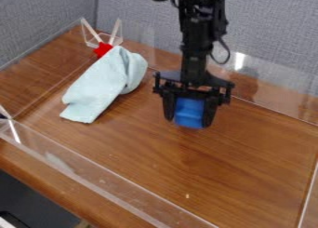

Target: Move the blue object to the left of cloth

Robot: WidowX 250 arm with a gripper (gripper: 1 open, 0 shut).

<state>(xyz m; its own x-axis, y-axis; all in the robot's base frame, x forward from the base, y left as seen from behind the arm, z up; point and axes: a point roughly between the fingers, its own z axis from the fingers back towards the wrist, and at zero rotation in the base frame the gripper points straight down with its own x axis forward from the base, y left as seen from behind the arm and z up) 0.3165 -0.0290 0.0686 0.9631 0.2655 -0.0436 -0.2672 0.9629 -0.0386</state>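
Observation:
The blue object (189,112) is a small blue block held between the black fingers of my gripper (191,109), which points straight down and is shut on it. The block hangs just above the wooden table, right of centre. The cloth (104,84) is a light blue-green towel lying crumpled on the left half of the table, well apart from the gripper. The black arm rises from the gripper to the top edge of the view.
A red and white item (103,47) sticks out behind the cloth's far end. Clear plastic walls (267,75) ring the wooden table (187,167). Bare wood lies in front of the cloth and to its left.

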